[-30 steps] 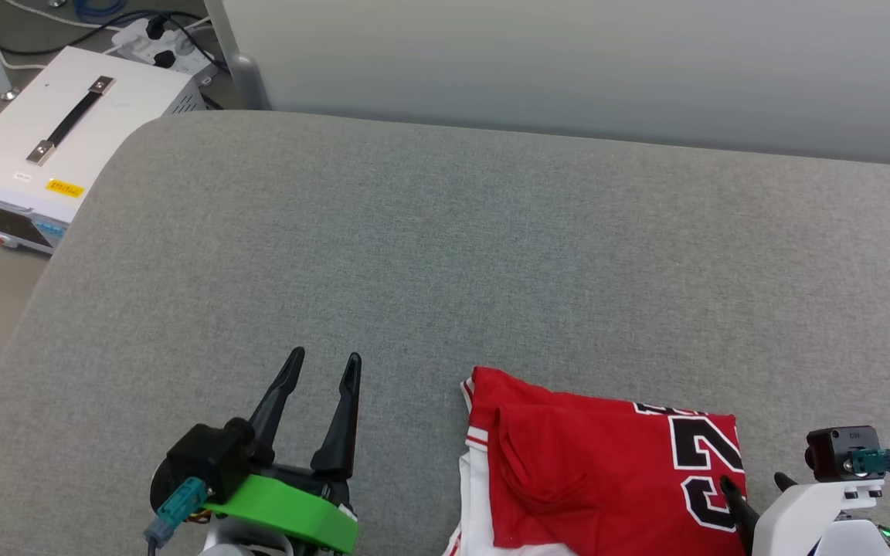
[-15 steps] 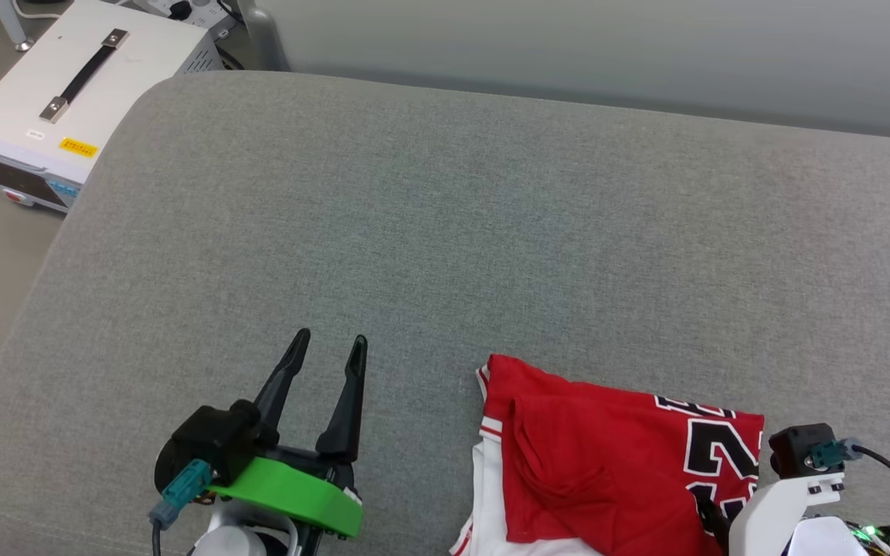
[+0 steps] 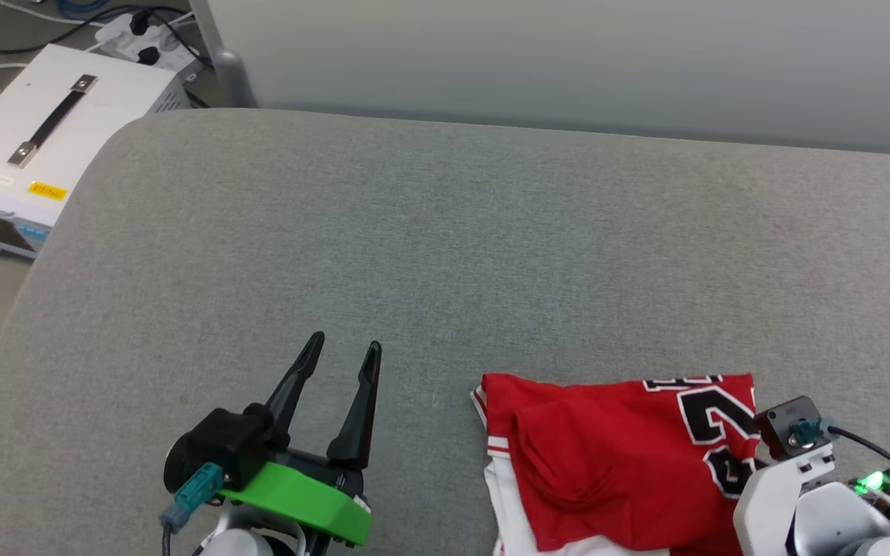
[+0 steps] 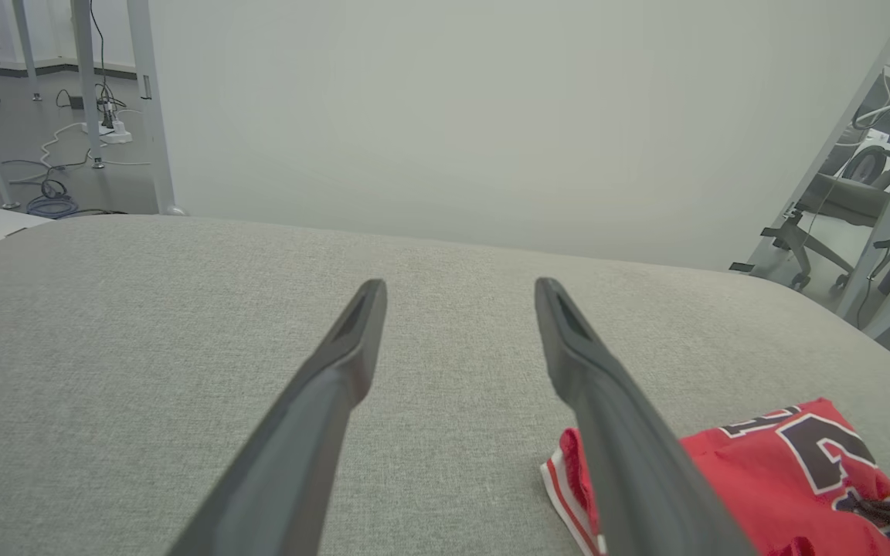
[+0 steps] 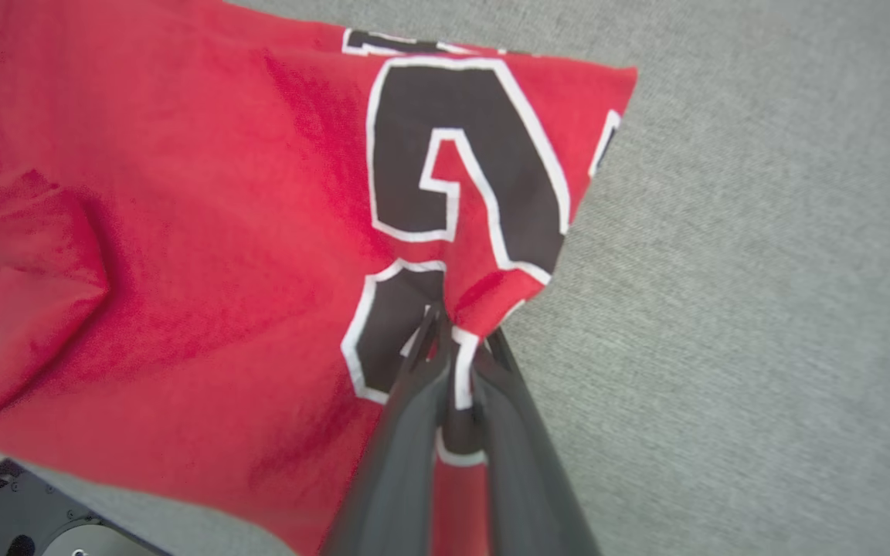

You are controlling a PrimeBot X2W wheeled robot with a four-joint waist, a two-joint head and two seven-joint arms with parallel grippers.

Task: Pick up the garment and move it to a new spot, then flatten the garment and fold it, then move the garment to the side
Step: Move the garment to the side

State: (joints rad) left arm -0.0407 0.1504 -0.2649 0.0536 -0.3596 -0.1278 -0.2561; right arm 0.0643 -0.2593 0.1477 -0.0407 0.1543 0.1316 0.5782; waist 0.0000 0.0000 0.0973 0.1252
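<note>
The garment (image 3: 607,455), a red jersey with white trim and black white-outlined digits, lies folded on the grey cushion (image 3: 445,255) at the front right. In the right wrist view my right gripper (image 5: 460,328) is shut on a pinch of the garment (image 5: 221,193) at its right edge, by the lower digit. The cloth bunches up between the fingers. The head view shows that arm's white wrist (image 3: 781,494) over the garment's right edge, hiding the fingers. My left gripper (image 3: 345,341) hovers open and empty to the garment's left. In its own view the left gripper (image 4: 460,286) points across the cushion, with the garment (image 4: 793,463) at lower right.
A white box with a black handle (image 3: 35,147) stands on the floor off the cushion's left end, with a power strip and cables (image 3: 147,42) behind it. A pale wall panel (image 3: 568,62) runs along the cushion's far edge. Table legs and a chair (image 4: 839,201) stand at the right.
My right gripper has shut on the garment's right edge, and the cloth there has bunched and lifted a little. The head camera has shifted. The left gripper stays open.
</note>
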